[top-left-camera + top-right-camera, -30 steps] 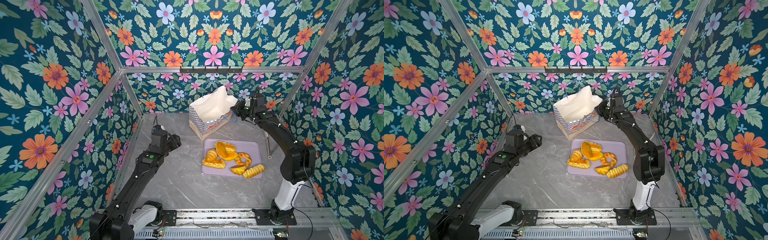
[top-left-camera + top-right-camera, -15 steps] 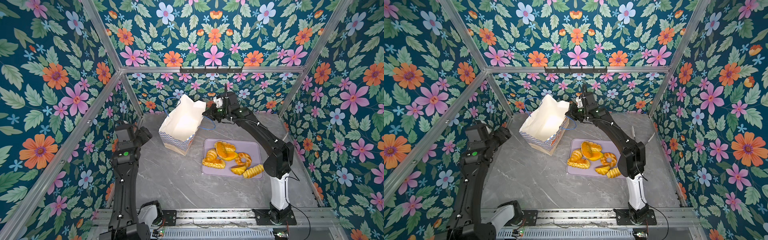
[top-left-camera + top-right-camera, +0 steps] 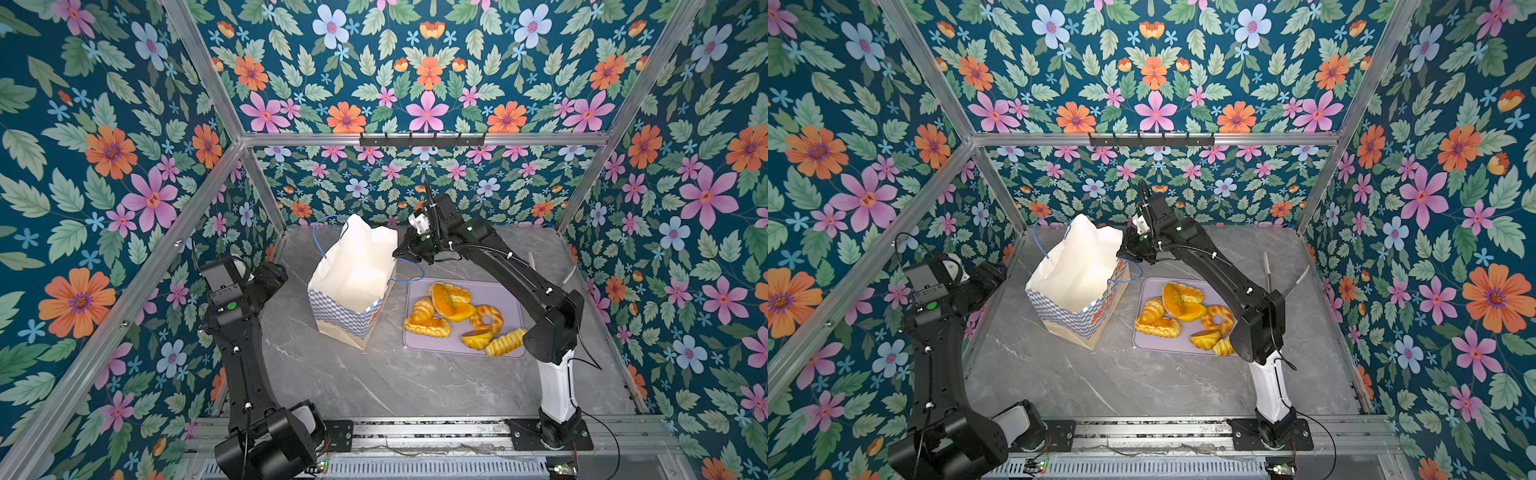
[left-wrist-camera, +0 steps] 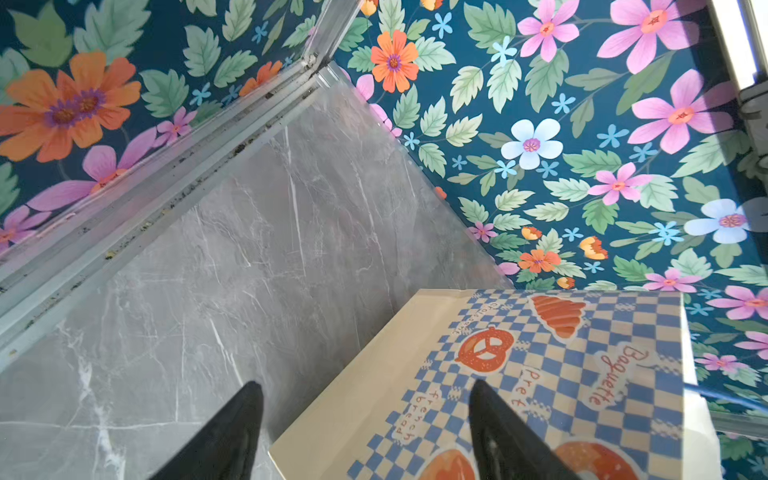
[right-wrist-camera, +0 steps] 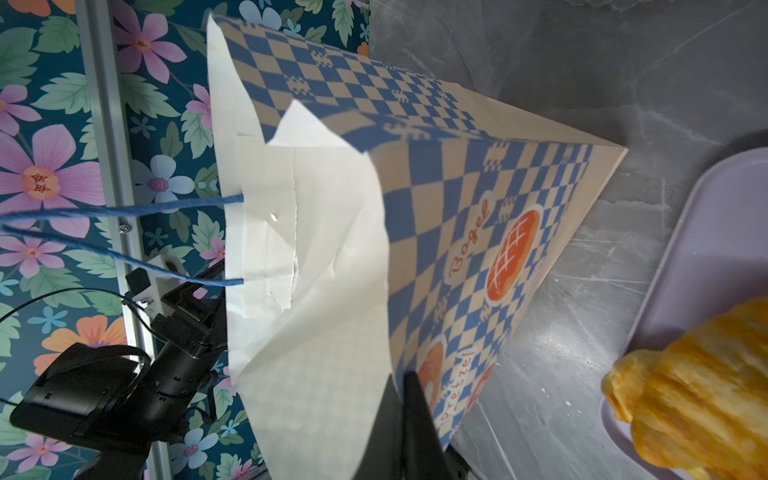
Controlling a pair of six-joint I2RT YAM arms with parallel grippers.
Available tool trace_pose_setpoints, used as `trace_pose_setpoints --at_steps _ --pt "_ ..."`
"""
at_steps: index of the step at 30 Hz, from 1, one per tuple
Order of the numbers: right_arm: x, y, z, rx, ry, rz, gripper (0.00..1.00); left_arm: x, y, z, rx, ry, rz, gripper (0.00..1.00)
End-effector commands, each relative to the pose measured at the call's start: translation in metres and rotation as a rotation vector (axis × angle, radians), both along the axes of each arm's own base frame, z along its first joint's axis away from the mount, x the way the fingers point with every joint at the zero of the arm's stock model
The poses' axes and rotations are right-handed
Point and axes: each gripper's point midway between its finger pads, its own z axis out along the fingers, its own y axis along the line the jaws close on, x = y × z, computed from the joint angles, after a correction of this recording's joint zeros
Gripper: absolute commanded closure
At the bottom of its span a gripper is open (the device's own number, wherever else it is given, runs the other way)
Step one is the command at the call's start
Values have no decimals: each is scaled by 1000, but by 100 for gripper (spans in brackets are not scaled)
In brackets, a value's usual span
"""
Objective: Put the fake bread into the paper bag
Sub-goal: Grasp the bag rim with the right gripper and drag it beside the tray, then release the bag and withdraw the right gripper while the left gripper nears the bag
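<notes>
Both top views: paper bag (image 3: 353, 286) stands upright, left of tray (image 3: 513, 297), mouth up (slight lean); fake bread (image 3: 451, 309) piled on tray. Left wrist: left gripper (image 4: 361, 388) jaws wide, empty; bag's top cut off. Right wrist: right gripper (image 5: 397, 380) pinches bag rim.

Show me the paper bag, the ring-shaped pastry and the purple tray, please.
paper bag (image 3: 338, 318), in a top view, on its checkered band.
ring-shaped pastry (image 3: 485, 309), in a top view, on the ring's far arc.
purple tray (image 3: 432, 345), in a top view, on its bare near corner.
</notes>
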Motion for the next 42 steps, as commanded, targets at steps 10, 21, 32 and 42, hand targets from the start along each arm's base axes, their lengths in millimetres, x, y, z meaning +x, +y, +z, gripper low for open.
trace_pose_setpoints --at_steps 10,21,32,42 --pt "-2 8 -12 -68 31 75 65 -2 -38 17 -150 -87 -163 21" --pt "11 -30 32 -139 -136 -35 31 -27 -46 36 -95 -115 -150 18" --pt "-5 -131 77 -371 -423 -236 1 -61 -48 47 35 -127 -106 15" --pt "-51 -299 56 -403 -474 -631 1 -52 -54 54 132 -137 -173 14"
